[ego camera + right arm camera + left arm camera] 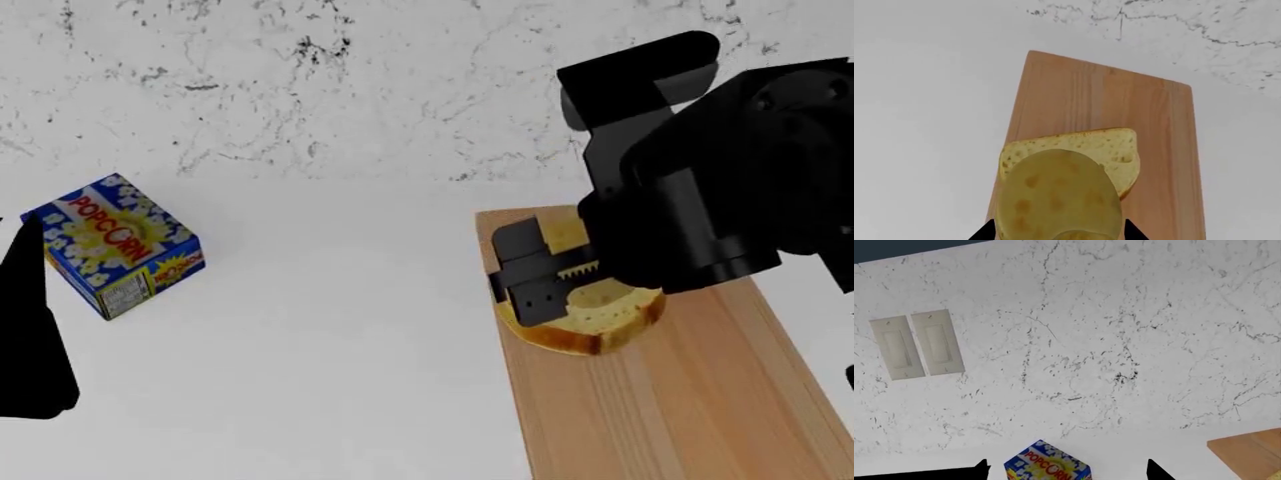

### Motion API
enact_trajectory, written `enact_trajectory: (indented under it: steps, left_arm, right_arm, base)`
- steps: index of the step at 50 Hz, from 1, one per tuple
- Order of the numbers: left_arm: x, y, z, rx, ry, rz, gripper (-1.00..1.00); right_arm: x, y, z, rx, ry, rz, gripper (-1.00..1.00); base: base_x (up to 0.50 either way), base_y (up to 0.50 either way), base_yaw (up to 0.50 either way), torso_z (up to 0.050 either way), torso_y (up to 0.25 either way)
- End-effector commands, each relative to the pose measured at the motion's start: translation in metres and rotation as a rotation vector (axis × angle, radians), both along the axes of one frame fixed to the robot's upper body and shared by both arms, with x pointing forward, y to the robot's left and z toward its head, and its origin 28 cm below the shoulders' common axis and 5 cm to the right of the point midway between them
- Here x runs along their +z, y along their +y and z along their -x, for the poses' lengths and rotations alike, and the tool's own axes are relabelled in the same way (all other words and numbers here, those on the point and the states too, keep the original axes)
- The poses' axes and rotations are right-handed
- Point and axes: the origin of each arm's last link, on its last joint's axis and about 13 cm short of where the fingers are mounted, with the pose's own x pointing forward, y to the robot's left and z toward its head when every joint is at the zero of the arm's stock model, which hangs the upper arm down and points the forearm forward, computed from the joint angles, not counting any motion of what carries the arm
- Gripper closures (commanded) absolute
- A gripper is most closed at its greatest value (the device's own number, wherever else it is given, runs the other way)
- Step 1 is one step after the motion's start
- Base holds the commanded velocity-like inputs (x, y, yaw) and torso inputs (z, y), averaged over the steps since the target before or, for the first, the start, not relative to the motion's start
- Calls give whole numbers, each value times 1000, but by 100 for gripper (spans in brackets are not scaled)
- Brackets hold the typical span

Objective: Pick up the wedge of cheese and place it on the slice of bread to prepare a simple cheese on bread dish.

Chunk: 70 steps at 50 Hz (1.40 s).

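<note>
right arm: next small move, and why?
Probably lower a touch and open. In the right wrist view the wedge of cheese sits between the right gripper fingertips, overlapping the slice of bread on the cutting board. The head view puts the gripper over the bread. Whether the cheese touches yet can't be told, so descend slowly first.

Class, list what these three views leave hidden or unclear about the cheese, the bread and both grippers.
- Wedge of cheese: the right wrist view's edge cuts it off; partly hidden behind the right gripper in the head view.
- Slice of bread: partly covered by that gripper.
- Whether cheese touches bread: unclear.
- Left gripper: only fingertips show.
</note>
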Motion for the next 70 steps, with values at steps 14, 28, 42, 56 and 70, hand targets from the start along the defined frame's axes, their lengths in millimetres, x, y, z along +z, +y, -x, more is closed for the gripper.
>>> enact_trajectory:
  steps: [14, 28, 42, 56, 70]
  left_arm:
    - [0, 0, 0, -1, 3, 1, -100]
    - [0, 0, -1, -5, 9, -1, -100]
    - [0, 0, -1, -4, 11, 0, -100]
    - [-1, 0, -2, -10, 10, 1, -100]
    - [0, -1, -2, -13, 13, 0, -100]
  right_arm:
    - [-9, 0, -15, -2, -6, 9, 100]
    - [-20, -3, -21, -19, 7, 32, 100]
    - [-29, -5, -24, -28, 20, 20, 100]
    - [-35, -3, -28, -20, 18, 23, 100]
    - [-39, -4, -31, -18, 27, 27, 100]
  base:
    - [0, 0, 0, 1, 0]
    - [0, 0, 0, 0, 0]
    - [0, 0, 0, 0, 0]
    - [0, 0, 0, 0, 0]
    - [0, 0, 0, 0, 0]
